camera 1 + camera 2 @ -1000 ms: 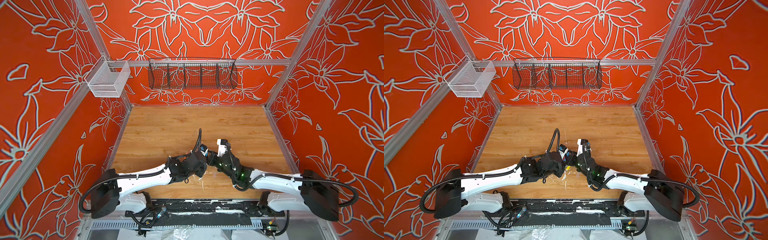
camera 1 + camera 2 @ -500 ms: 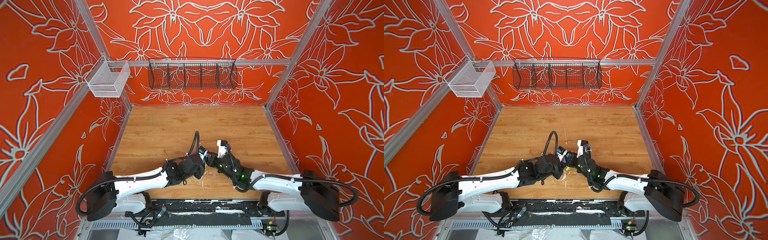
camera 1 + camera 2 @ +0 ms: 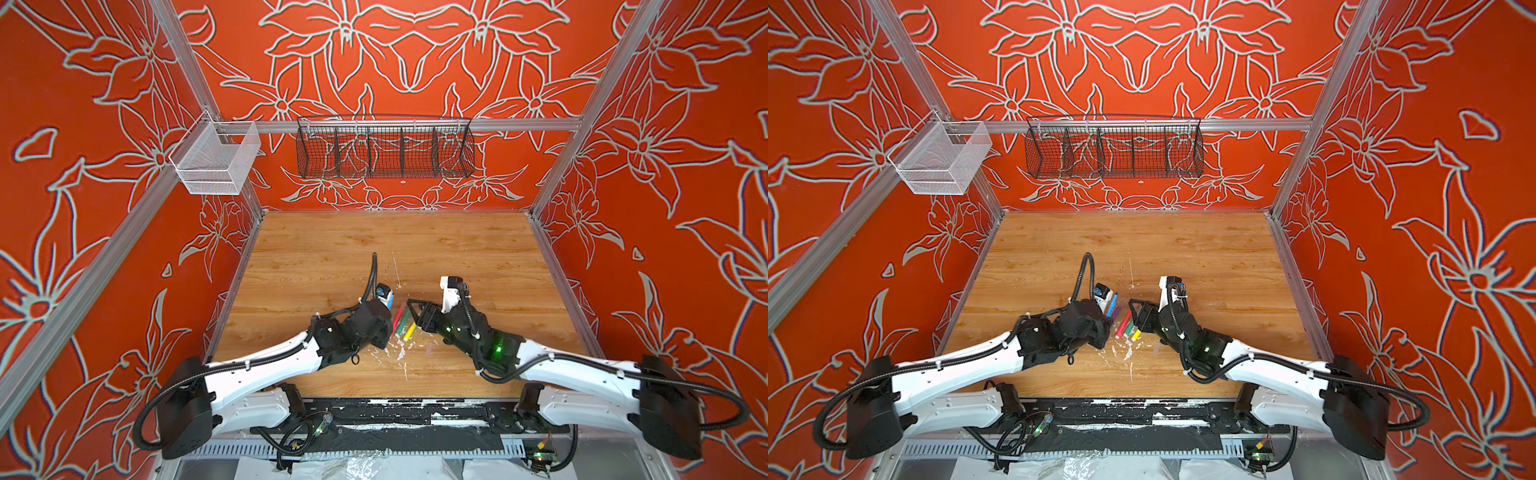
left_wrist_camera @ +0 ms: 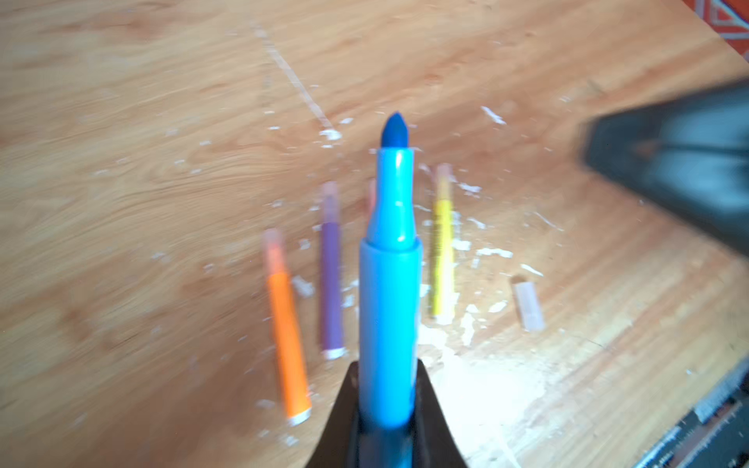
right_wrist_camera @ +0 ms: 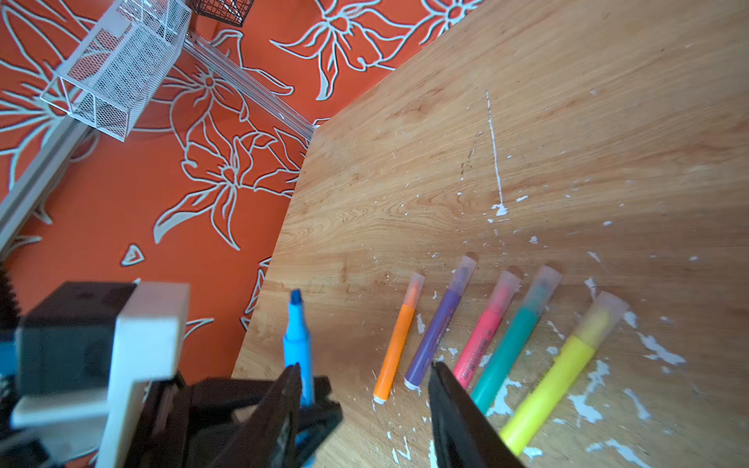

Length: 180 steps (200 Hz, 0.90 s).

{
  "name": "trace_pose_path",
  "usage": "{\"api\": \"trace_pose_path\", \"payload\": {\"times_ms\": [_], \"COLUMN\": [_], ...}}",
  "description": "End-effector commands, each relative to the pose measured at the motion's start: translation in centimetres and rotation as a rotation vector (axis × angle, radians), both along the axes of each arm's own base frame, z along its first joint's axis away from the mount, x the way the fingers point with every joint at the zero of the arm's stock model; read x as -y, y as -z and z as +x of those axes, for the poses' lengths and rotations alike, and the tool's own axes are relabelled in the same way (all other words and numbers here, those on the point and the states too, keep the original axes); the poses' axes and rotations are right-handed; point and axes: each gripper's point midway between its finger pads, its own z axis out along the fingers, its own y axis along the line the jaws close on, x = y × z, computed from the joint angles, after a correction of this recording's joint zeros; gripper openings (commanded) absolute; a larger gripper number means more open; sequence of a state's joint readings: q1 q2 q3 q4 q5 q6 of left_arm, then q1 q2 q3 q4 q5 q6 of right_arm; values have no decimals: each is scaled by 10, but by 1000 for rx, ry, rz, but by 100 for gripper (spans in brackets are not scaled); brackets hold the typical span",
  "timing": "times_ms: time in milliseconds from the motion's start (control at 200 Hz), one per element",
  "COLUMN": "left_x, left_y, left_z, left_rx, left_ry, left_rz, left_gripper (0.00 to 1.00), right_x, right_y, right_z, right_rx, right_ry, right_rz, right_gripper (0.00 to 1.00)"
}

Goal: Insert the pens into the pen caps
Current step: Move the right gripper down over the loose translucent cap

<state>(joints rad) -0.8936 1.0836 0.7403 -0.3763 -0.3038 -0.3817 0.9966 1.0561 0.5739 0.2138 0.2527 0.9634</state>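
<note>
Over the worktop (image 3: 332,257), the left end effector (image 4: 387,385) gripped the uncapped blue pen (image 4: 389,283); the right end effector (image 5: 364,368) stood parted, empty. The right wrist view showed the orange pen (image 5: 397,344), purple pen (image 5: 437,328), pink pen (image 5: 484,336), green pen (image 5: 510,352) and yellow pen (image 5: 555,377) lying capped, so one pairing seemed left. Only the left wrist view clearly showed the loose cap (image 4: 529,306), near the yellow pen.
</note>
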Motion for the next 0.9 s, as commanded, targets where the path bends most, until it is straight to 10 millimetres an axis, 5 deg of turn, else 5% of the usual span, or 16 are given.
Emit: {"api": "trace_pose_path", "payload": {"times_ms": [0, 155, 525, 896], "left_x": [-47, -79, -78, -76], "left_y": [-5, 6, 28, 31], "left_z": [-4, -6, -10, -10], "left_rx": [-7, -11, -10, -28], "left_ry": [-153, -260, -244, -243], "left_rz": [87, 228, 187, 203], "left_gripper": [0, 0, 0, 0], "right_x": [28, 43, 47, 48], "right_y": [20, 33, 97, 134], "right_z": [-11, -23, -41, -47], "right_rx": [-53, -117, -354, -438], "right_ry": [2, -51, -187, -197], "right_rz": [-239, -431, -807, -887], "right_gripper": [54, 55, 49, 50]}}
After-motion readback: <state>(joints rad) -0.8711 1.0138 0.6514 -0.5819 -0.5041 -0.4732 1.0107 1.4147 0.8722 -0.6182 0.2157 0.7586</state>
